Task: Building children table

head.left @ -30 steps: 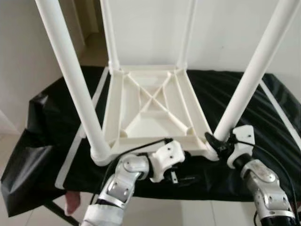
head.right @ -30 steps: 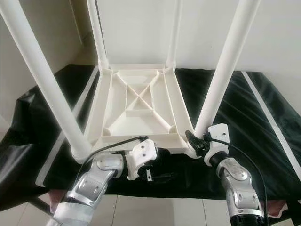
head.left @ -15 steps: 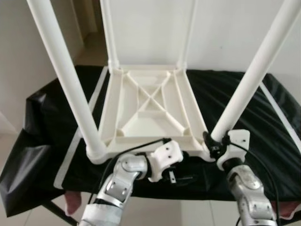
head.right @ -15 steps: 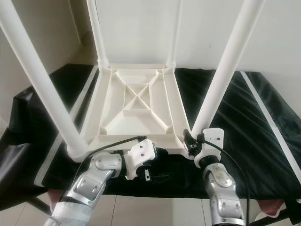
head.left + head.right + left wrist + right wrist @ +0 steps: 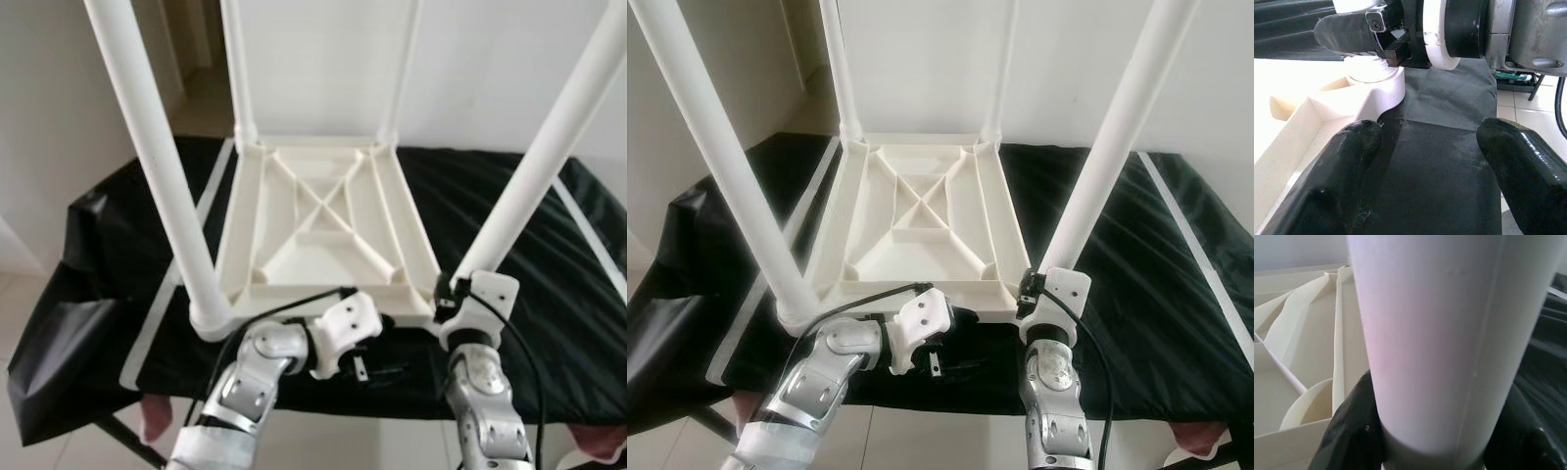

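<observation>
A white children's table [image 5: 323,230] lies upside down on a black cloth [image 5: 519,323], its four legs pointing up. My right gripper [image 5: 449,289] is at the base of the near right leg [image 5: 544,162]. Its black fingers [image 5: 1352,431] press either side of that leg [image 5: 1435,333], shut on it. My left gripper [image 5: 1430,166] is open over the cloth, just in front of the table's near edge [image 5: 323,304]. Its two fingers [image 5: 1342,171] hold nothing. The right gripper [image 5: 1391,34] and the leg's socket [image 5: 1371,83] are straight ahead of it. The near left leg [image 5: 162,166] stands free.
The black cloth has white stripes [image 5: 162,304] and hangs off the left end in folds [image 5: 59,333]. A white wall [image 5: 490,69] rises behind the table. Pale tiled floor [image 5: 353,441] lies below the near edge.
My right forearm has swung in from the right and now stands almost straight below the near right leg, gripper still at its base. The left arm has not moved.
</observation>
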{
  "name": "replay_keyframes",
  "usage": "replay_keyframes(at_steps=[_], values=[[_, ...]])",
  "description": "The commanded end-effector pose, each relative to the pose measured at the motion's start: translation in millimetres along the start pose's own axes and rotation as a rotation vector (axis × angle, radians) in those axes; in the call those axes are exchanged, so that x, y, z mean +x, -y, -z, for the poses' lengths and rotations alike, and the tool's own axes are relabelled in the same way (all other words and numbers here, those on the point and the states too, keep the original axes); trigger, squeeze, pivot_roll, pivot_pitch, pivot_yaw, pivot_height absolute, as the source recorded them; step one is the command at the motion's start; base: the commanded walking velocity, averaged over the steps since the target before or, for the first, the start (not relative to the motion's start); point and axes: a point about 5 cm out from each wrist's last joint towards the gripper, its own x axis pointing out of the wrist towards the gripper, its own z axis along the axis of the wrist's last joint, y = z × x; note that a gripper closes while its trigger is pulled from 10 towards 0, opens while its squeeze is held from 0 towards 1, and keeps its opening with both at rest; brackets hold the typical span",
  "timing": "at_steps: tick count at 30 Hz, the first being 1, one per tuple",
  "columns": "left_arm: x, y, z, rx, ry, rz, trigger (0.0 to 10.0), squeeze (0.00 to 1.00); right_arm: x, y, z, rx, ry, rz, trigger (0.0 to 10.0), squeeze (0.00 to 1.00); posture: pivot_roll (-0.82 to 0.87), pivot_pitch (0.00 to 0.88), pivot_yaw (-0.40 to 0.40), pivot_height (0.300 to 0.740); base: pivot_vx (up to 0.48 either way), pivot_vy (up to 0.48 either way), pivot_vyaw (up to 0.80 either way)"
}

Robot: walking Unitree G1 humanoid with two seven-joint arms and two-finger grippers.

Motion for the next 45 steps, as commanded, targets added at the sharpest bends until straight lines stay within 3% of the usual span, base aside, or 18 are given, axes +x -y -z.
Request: replay_keyframes(at_steps=[1,7,8,9,10,17,21,22,23,24,41,45], values=[[1.0,-3.2,0,-0.011,-0.001,-0.107,10.0,0.00,-3.9,11.0,14,0.021,-0.081,0.092,10.0,0.00,-0.02,0.000,-0.019,0.740,0.000,0.000,0.00],[1.9,-3.3,0,-0.013,0.002,-0.111,10.0,0.00,-4.5,9.0,13,0.017,-0.085,0.085,10.0,0.00,-0.02,0.000,-0.023,0.740,0.000,0.000,0.00],[1.8,-2.9,0,-0.014,0.003,-0.111,10.0,0.00,-4.5,8.4,12,0.020,-0.082,0.080,10.0,0.58,-0.02,0.000,-0.024,0.740,0.000,0.000,0.00],[1.8,-2.9,0,-0.014,0.003,-0.111,10.0,0.00,-4.5,8.4,12,0.020,-0.082,0.080,10.0,0.58,-0.02,0.000,-0.024,0.740,0.000,0.000,0.00],[1.7,-2.5,0,-0.015,0.003,-0.111,10.0,0.00,-4.6,7.7,12,0.023,-0.080,0.076,10.0,1.00,-0.02,0.000,-0.024,0.740,0.000,0.000,0.00],[1.9,-1.7,0,-0.019,0.004,-0.113,10.0,0.00,-4.6,6.1,10,0.018,-0.071,0.055,10.0,1.00,-0.02,0.000,-0.029,0.740,0.000,0.000,0.00],[2.5,-0.8,0,-0.024,0.007,-0.111,10.0,0.00,-2.8,13.3,10,-0.008,-0.075,0.046,10.0,1.00,-0.03,0.000,-0.030,0.740,0.000,0.000,0.00],[2.6,-0.8,0,-0.023,0.007,-0.110,10.0,0.00,-2.3,15.0,10,-0.016,-0.074,0.030,10.0,0.47,-0.03,0.000,-0.030,0.740,0.000,0.000,0.00],[2.7,-0.9,0,-0.023,0.007,-0.110,10.0,0.00,-2.0,16.0,10,-0.021,-0.073,0.018,10.0,0.47,-0.03,0.000,-0.030,0.740,0.000,0.000,0.00],[2.9,-0.6,0,-0.023,0.007,-0.109,10.0,0.00,-1.9,16.6,10,-0.020,-0.074,-0.002,10.0,0.00,-0.03,0.000,-0.030,0.740,0.000,0.000,0.00],[3.9,2.2,1,-0.018,0.003,-0.091,10.0,0.00,9.5,28.8,3,-0.135,-0.022,-0.312,10.0,0.00,-0.04,0.000,-0.022,0.740,0.000,0.000,0.00],[4.2,3.4,2,-0.017,0.002,-0.087,10.0,0.00,14.4,31.6,2,-0.224,-0.031,-0.415,10.0,0.00,-0.04,0.000,-0.023,0.740,0.000,0.000,0.00]])
